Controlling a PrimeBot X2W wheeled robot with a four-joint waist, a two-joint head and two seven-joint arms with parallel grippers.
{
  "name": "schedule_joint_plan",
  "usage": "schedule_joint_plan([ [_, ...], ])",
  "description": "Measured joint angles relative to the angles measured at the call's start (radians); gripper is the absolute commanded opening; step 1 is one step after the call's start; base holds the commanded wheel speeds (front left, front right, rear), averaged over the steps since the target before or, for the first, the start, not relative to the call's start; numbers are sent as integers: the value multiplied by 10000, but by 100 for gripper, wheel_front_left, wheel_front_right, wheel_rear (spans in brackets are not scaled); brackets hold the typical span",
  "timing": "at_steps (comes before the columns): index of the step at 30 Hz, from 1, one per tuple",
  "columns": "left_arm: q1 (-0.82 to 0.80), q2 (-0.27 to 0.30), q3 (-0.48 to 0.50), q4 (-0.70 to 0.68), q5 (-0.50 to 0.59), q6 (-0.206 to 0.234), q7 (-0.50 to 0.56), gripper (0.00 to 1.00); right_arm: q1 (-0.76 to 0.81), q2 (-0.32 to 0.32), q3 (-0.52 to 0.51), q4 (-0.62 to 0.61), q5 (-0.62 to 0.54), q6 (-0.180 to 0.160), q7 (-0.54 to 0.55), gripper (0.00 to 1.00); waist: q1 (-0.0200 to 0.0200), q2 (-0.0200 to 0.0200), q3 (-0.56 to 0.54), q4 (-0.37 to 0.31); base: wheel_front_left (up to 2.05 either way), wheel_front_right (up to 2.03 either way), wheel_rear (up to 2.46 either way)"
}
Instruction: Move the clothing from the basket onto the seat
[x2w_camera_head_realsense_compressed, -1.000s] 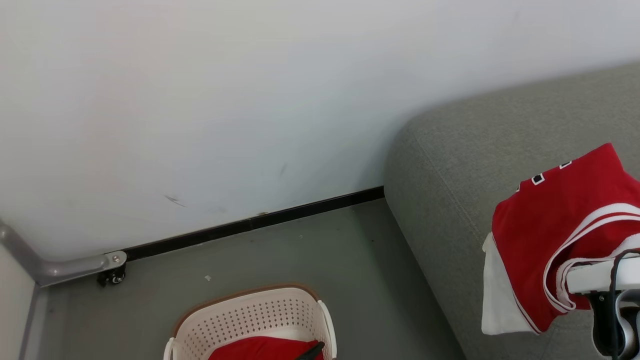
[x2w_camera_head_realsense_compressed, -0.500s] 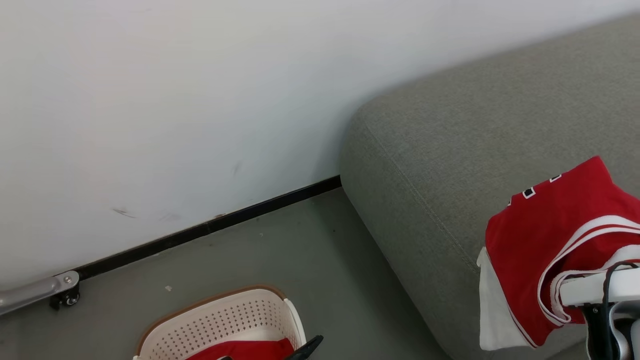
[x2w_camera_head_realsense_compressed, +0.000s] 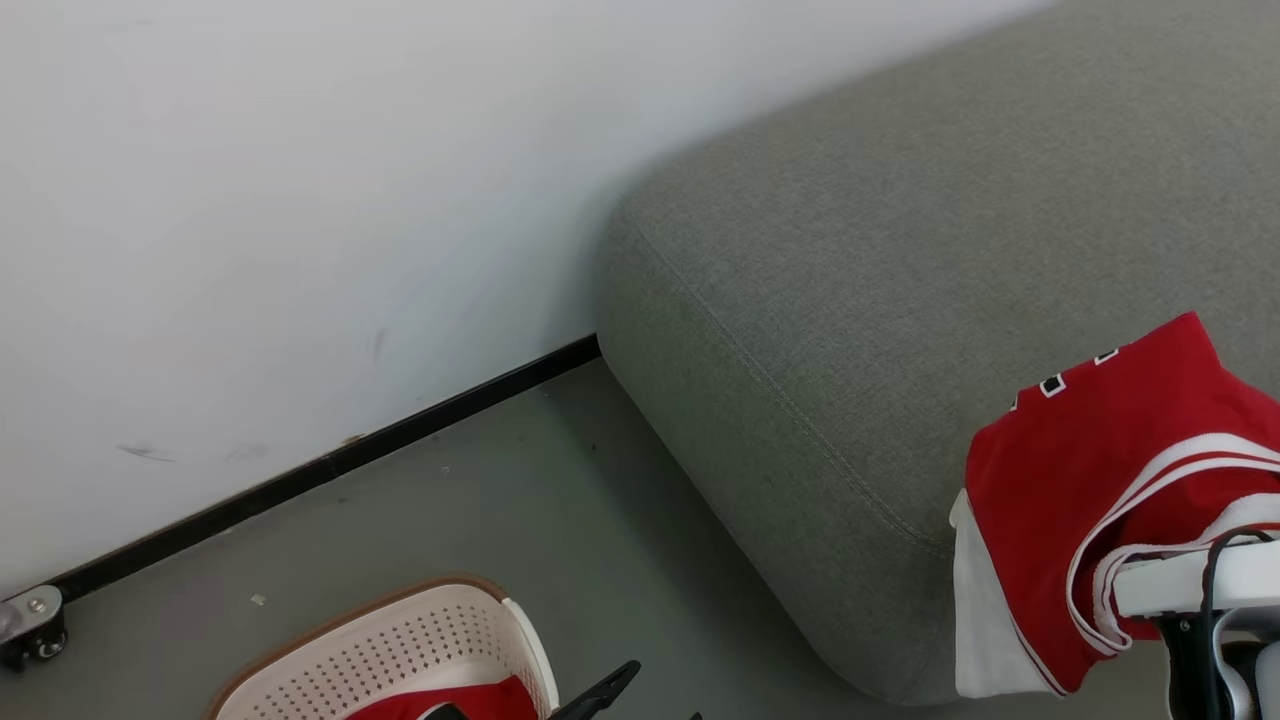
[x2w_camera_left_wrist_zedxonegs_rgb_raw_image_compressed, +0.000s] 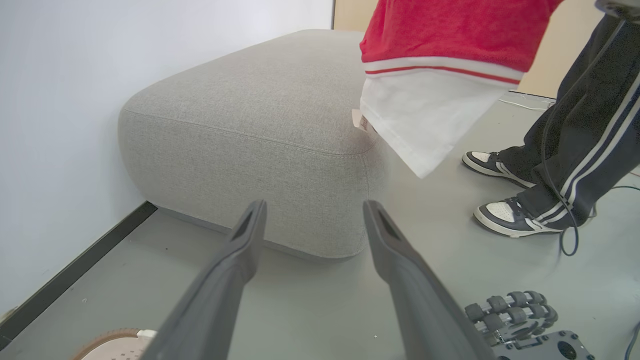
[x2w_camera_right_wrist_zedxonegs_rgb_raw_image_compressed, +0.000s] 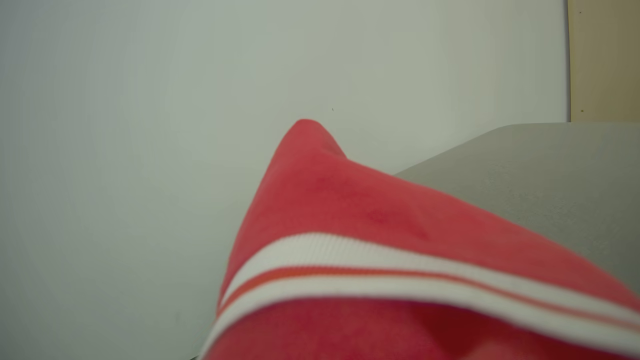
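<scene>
A red top (x2w_camera_head_realsense_compressed: 1090, 470) with white stripes and a white panel hangs from my right arm (x2w_camera_head_realsense_compressed: 1195, 578), over the near edge of the grey seat (x2w_camera_head_realsense_compressed: 850, 300). The cloth hides my right gripper's fingers, which are shut on it; in the right wrist view the top (x2w_camera_right_wrist_zedxonegs_rgb_raw_image_compressed: 375, 235) covers the lower half. The cream basket (x2w_camera_head_realsense_compressed: 400, 645) stands on the floor at the lower left, with another red garment (x2w_camera_head_realsense_compressed: 460, 700) inside. My left gripper (x2w_camera_left_wrist_zedxonegs_rgb_raw_image_compressed: 312, 212) is open and empty above the floor, pointing at the seat's (x2w_camera_left_wrist_zedxonegs_rgb_raw_image_compressed: 250, 125) corner. One of its fingertips (x2w_camera_head_realsense_compressed: 600, 690) shows beside the basket.
A white wall with a black skirting strip (x2w_camera_head_realsense_compressed: 330, 465) runs behind the basket and the seat. A person's legs and shoes (x2w_camera_left_wrist_zedxonegs_rgb_raw_image_compressed: 505, 220) stand on the grey floor right of the seat. My wheeled base (x2w_camera_left_wrist_zedxonegs_rgb_raw_image_compressed: 515, 312) is at the bottom right there.
The head camera has swung right: the seat takes up more of the picture and the basket has slid to the lower left. The top still hangs from my right arm.
</scene>
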Motion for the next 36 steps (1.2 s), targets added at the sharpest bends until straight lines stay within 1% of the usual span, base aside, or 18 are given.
schedule_joint_plan([
  [4,-9,81,-6,-54,274,0,0,100,141,33,69,-8,10,0,0,0,0,0,119,-265,0,0,0],
  [10,-9,159,-2,-115,403,-2,0,100,140,56,71,2,42,0,0,0,0,1,315,-599,0,0,0],
  [18,-9,445,82,-215,616,-2,0,100,141,82,-31,36,138,0,-10,0,0,0,613,-911,0,0,0],
  [25,-9,671,90,-318,702,-4,0,100,136,90,-278,265,723,0,-17,0,0,1,929,-1084,0,0,0],
  [32,-7,926,100,-523,892,-10,0,100,46,96,-255,437,972,0,-31,0,0,0,1326,-1192,0,0,0],
  [36,39,995,439,-846,627,-10,0,100,-500,111,-209,731,1427,0,-59,0,0,0,1652,-1238,0,0,0],
])
